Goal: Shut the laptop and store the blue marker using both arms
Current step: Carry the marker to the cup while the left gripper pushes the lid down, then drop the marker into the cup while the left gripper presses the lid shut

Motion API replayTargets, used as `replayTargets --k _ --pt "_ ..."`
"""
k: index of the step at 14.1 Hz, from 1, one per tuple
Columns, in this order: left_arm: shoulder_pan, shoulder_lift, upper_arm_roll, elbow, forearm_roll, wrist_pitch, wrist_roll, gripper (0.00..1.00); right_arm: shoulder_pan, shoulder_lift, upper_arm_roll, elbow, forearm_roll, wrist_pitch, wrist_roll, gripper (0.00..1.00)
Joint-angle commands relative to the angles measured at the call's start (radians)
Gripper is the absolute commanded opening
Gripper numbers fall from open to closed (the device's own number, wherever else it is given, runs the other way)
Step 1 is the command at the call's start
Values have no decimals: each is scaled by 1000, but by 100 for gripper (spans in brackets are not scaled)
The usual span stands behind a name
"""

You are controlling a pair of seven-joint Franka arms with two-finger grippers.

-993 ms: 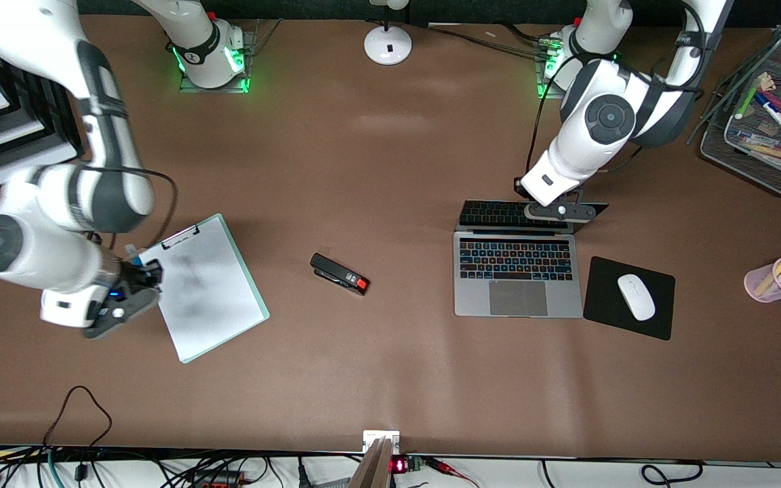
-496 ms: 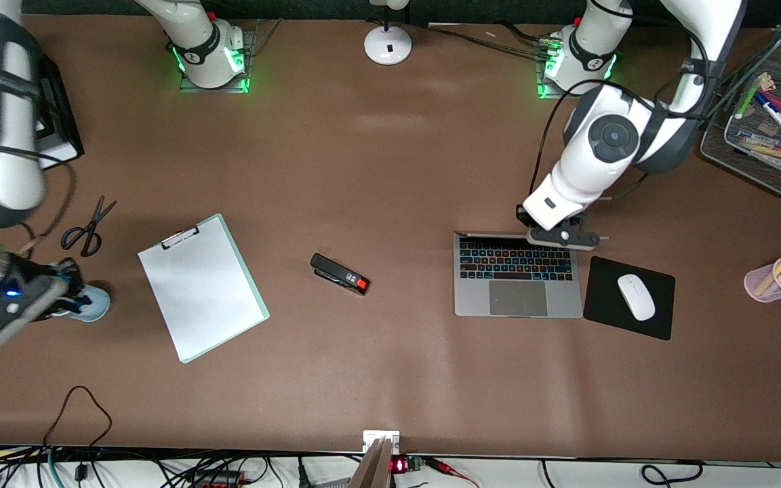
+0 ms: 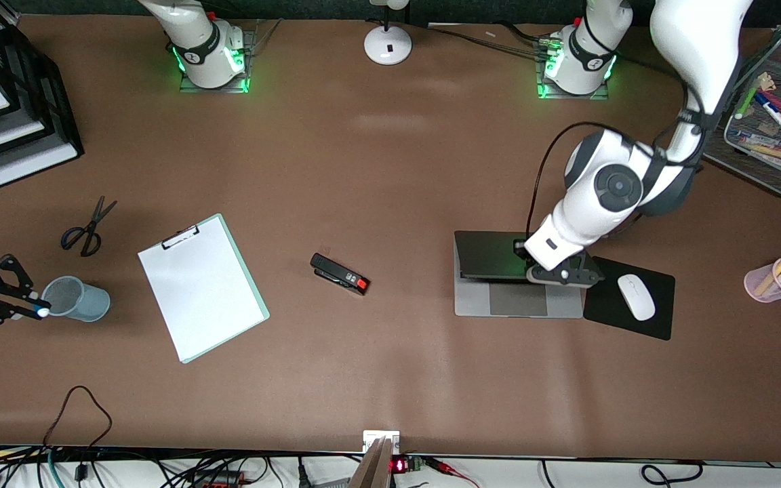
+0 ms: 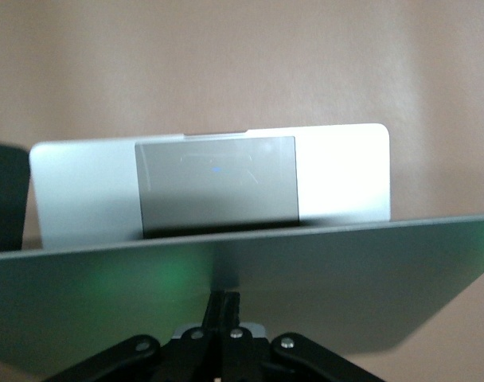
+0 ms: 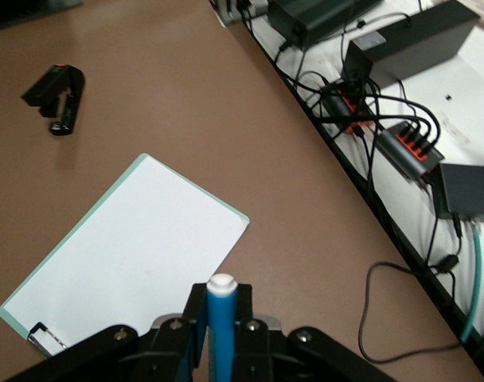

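The silver-grey laptop (image 3: 519, 306) lies toward the left arm's end of the table, its lid (image 3: 489, 256) tilted low over the keyboard, which is hidden. My left gripper (image 3: 560, 274) is shut and its fingertips rest on the lid's outer face. In the left wrist view the left gripper (image 4: 224, 302) touches the lid (image 4: 369, 270), with the trackpad (image 4: 216, 183) showing under it. My right gripper (image 3: 28, 308) is shut on the blue marker (image 5: 222, 318). It holds the marker's white end (image 3: 42, 312) high above a grey-blue cup (image 3: 82, 299).
Scissors (image 3: 89, 227), a clipboard (image 3: 201, 288) and a black stapler (image 3: 339, 273) lie between the arms. A black mouse pad (image 3: 658, 322) with a white mouse (image 3: 636, 297) sits beside the laptop. A pink pen cup (image 3: 770, 285), a mesh tray (image 3: 756, 163) and stacked trays (image 3: 24, 102) stand at the table's ends.
My left gripper has pushed the laptop lid down over the keyboard. My right gripper has carried the blue marker from over the clipboard to the grey-blue cup.
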Motion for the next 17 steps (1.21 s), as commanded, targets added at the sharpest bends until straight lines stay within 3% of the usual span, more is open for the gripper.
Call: replayTargets --k 1,9,13,14,15,16,17 --pt "-2 101 19 58 67 60 0 0 -67 48 15 16 138 -90 -164 0" --pt "-3 212 33 69 94 177 0 0 -181 173 16 -4 334 -185 -573 0" --pt "-3 235 41 81 103 190 1 0 -229 238 18 -5 341 -219 -650 0" --pt "-2 235 41 81 104 190 4 0 -238 244 18 -5 342 -220 -654 7" --pt "0 234 41 81 104 188 6 0 -242 247 18 -5 341 -220 -649 31" --pt "0 232 41 81 104 186 4 0 -244 247 18 -5 341 -222 -637 58" --pt "3 229 41 81 104 185 3 0 -249 247 16 -5 339 -225 -616 100"
